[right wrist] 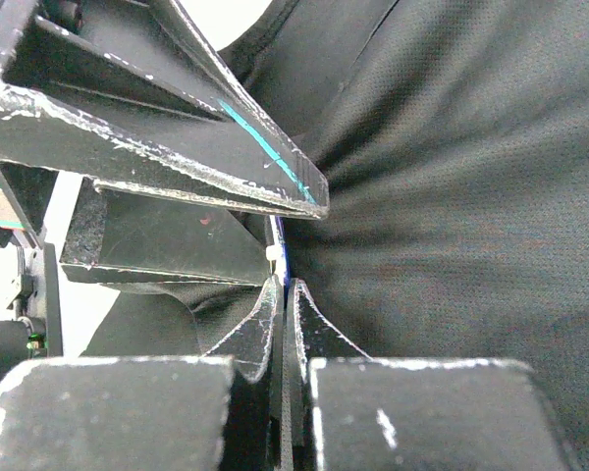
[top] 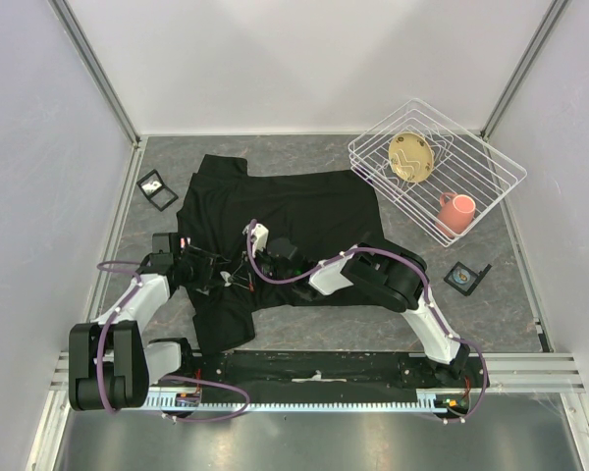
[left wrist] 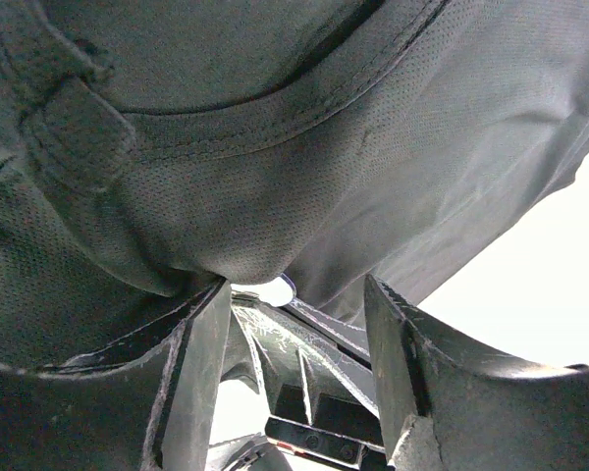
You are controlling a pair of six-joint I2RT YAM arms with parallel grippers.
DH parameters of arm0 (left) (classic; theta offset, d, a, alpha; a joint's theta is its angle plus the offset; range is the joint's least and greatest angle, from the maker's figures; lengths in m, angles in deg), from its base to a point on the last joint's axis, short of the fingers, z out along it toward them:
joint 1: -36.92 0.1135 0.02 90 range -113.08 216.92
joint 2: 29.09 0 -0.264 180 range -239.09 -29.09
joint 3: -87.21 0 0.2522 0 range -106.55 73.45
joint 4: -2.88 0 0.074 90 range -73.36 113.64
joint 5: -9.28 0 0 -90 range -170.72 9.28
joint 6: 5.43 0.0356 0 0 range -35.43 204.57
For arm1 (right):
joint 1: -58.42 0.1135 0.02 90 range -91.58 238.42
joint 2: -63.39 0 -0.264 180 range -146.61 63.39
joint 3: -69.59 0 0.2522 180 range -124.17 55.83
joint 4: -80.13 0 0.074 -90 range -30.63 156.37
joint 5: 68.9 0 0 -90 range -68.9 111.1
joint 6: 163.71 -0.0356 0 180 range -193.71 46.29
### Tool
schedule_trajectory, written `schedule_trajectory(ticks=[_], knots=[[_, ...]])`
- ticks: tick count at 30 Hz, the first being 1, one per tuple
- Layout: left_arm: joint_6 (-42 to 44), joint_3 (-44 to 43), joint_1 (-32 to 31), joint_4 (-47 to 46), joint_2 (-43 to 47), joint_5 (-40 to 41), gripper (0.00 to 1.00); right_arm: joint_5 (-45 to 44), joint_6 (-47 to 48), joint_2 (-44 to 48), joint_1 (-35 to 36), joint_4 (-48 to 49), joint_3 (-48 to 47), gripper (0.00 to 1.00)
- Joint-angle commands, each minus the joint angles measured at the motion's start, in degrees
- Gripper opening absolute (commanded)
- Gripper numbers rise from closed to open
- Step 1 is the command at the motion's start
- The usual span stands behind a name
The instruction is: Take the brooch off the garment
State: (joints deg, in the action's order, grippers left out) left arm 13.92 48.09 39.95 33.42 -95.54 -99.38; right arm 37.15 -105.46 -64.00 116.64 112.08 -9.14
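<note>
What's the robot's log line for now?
left gripper open beside shirt | right gripper shut on brooch | shirt puckered at brooch

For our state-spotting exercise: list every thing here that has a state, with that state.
garment: spread out, puckered where the arms meet.
brooch: on the garment, pinched.
left gripper: open, around the pinch.
right gripper: shut on brooch.
pink mug: inside wire basket.

Black garment (top: 304, 211) on grey table (top: 510, 294)
</note>
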Motion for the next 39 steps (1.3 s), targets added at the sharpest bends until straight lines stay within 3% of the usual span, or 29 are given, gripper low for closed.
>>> schedule_trajectory(ticks=[1, 8, 14, 30, 39], knots=[[-1.76, -2.06, 0.05, -2.97, -0.34, 1.96, 0.62, 4.52, 3.7, 1.71, 2.6, -1.94, -1.39, 0.0], [-5.1, -1.97, 0.05, -2.19, 1.59, 1.69, 0.6, 2.93, 4.07, 0.13, 3.83, -3.44, -2.44, 0.0], [-10.65, 1.46, 0.05, -5.44, 5.9, 4.77, 0.47, 1.17, 4.06, 0.65, 4.54, -4.49, -2.71, 0.0], [-5.03, -0.21, 1.37, 1.06, 4.23, 7.67, 0.33, 0.38, 3.62, 3.2, 4.45, 0.08, 0.81, 0.0], [1.3, -2.76, 2.33, 5.55, 7.57, 12.94, 0.35, -0.06, 2.04, 3.2, 3.57, 2.45, 3.36, 0.0]])
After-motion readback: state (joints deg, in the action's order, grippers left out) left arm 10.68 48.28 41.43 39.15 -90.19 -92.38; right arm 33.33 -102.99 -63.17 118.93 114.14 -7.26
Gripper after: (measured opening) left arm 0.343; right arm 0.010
